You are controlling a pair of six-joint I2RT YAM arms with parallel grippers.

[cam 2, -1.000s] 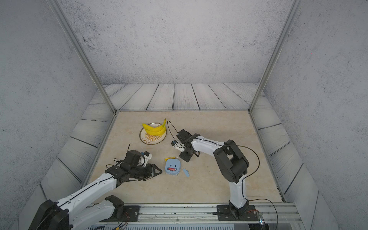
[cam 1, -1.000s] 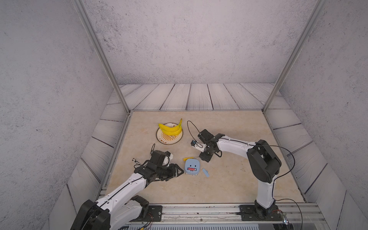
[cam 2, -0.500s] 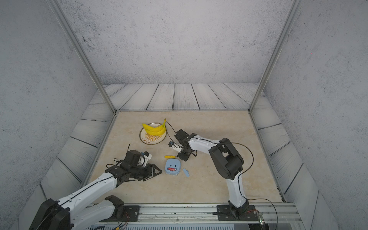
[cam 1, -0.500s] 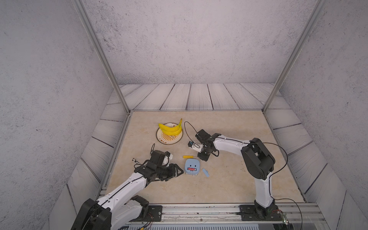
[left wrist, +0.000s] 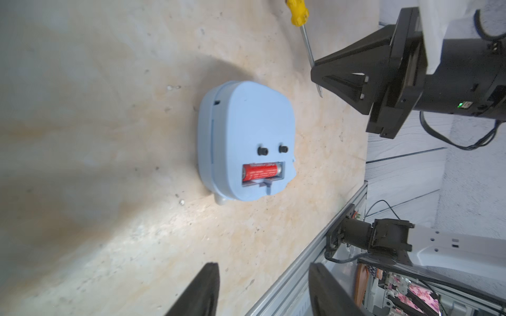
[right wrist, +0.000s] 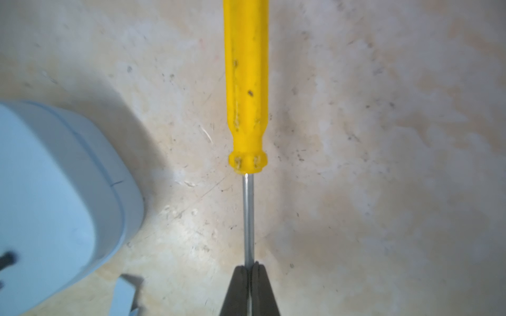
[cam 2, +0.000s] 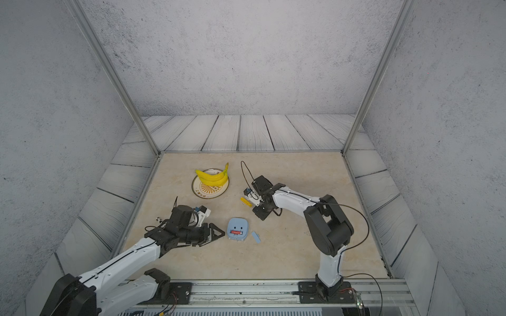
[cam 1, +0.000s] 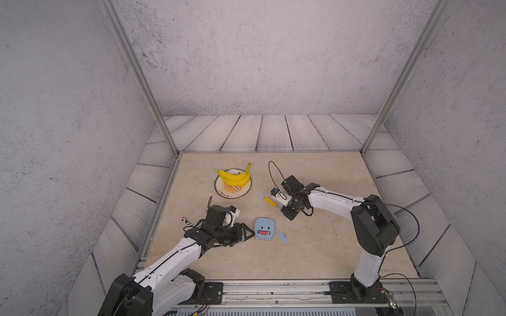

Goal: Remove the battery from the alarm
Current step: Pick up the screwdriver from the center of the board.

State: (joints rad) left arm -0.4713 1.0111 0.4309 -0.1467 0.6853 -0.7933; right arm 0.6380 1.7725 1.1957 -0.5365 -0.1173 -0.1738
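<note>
Face down on the tan table (cam 1: 315,246), toward the front rail: the alarm (cam 1: 264,229), pale blue back turned up, with two small black knobs above an uncovered slot. Seated lengthwise in that slot: the battery (left wrist: 261,171), red with a metal end, sharp in the left wrist view and only a short red bar in both top views. Flat on the table just beside the alarm, on the side toward the right arm and not touching it: a small blue cover (cam 1: 282,237). Close to the alarm's opposite side, low over the table: the left gripper (cam 1: 247,234), jaws parted with nothing between them, tips aimed at the alarm but short of contact. Farther back, between the alarm and the plate's side of the table: the right gripper (right wrist: 249,269), jaws clamped tight on the thin metal shaft of a yellow-handled screwdriver (right wrist: 246,82), the grip set near the blade end, the handle pointing away from the wrist. Handle resting on the table or held just above it: cannot tell. Screwdriver near the alarm's far edge, apart from it and well apart from the battery. Toward the back wall: a round patterned plate (cam 1: 223,193) carrying a bunch of bananas (cam 1: 235,176).
</note>
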